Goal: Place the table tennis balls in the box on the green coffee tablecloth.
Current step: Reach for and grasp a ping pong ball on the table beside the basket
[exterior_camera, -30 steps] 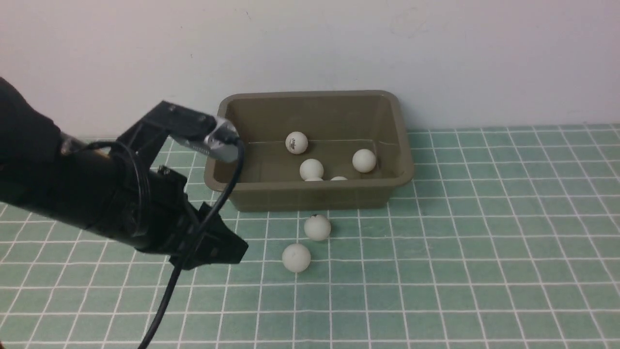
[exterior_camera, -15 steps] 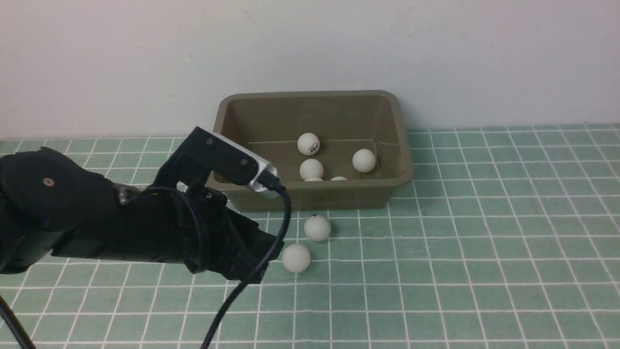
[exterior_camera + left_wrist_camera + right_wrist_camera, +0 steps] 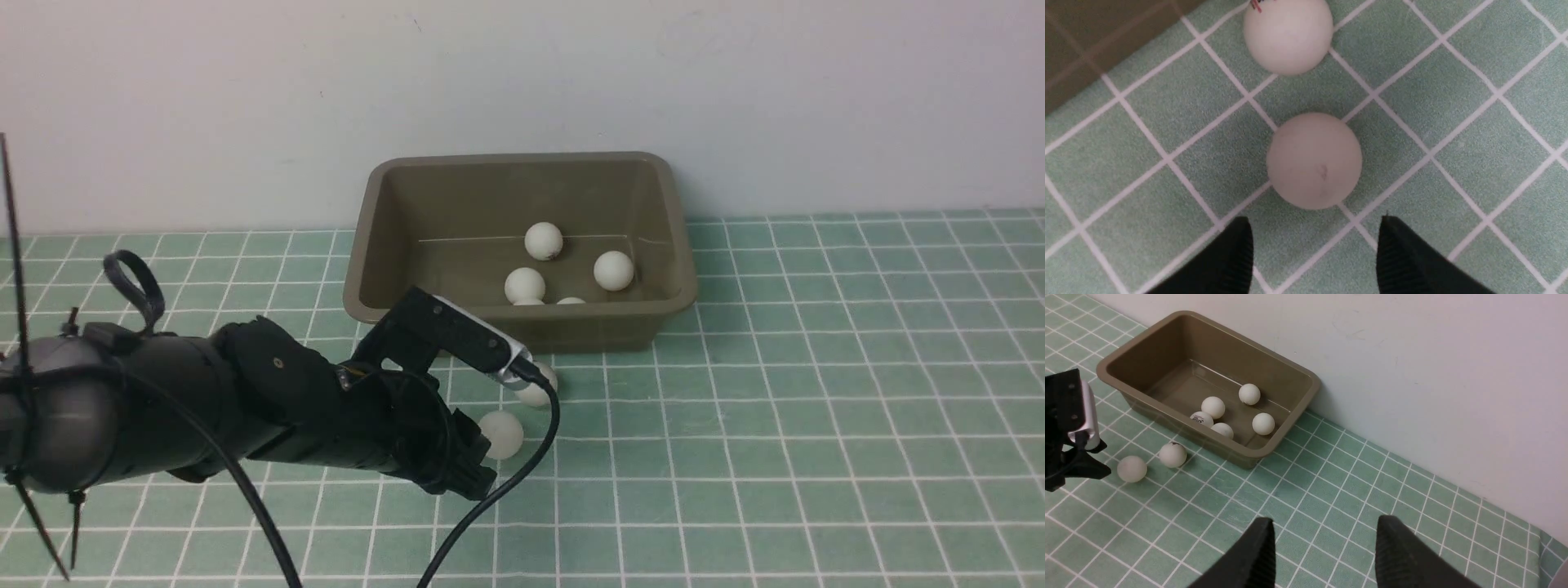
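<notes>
The green coffee tablecloth (image 3: pixel 816 408) covers the surface up to the pale wall (image 3: pixel 735 98). The box (image 3: pixel 571 328) stands on the cloth against that wall, with no lid. The left arm (image 3: pixel 163 416) reaches low across the cloth in front of the box. Its left gripper (image 3: pixel 1314 226) has its fingers apart and empty, just short of one loose ball (image 3: pixel 1314 161). The right gripper (image 3: pixel 1325 533) hangs above the cloth, fingers also apart, holding nothing. Five table tennis balls (image 3: pixel 1213 407) lie inside the box. The second loose ball (image 3: pixel 1288 34) rests on the cloth between the first and the box's front wall, touching neither.
</notes>
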`<state>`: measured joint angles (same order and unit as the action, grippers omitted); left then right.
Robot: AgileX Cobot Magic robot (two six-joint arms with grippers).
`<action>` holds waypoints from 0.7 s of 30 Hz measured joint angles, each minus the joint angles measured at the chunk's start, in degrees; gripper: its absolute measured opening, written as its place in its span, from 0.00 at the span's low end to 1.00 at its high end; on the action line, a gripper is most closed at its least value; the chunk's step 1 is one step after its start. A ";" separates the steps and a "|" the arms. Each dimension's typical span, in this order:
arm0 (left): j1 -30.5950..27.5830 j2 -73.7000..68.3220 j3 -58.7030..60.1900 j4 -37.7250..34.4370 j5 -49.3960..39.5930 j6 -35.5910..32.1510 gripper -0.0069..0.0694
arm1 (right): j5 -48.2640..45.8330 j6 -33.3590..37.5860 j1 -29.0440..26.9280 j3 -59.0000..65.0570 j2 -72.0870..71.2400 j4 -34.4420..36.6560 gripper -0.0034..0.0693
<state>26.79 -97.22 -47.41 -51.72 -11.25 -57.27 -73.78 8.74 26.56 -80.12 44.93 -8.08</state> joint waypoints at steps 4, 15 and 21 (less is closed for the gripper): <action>0.03 -0.60 -1.47 -0.13 -0.68 -1.53 0.70 | 0.00 0.00 0.00 0.00 0.00 0.45 0.48; 0.03 -3.05 -3.68 -1.60 0.45 -1.76 0.83 | 0.00 -0.83 0.00 0.00 0.00 0.65 0.48; 0.03 -6.56 -6.81 -1.67 0.63 -2.77 0.83 | 0.00 -1.07 0.00 0.00 0.00 0.65 0.48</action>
<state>26.82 -103.78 -54.22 -53.40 -10.62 -60.03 -73.78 7.68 26.56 -80.12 44.93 -7.43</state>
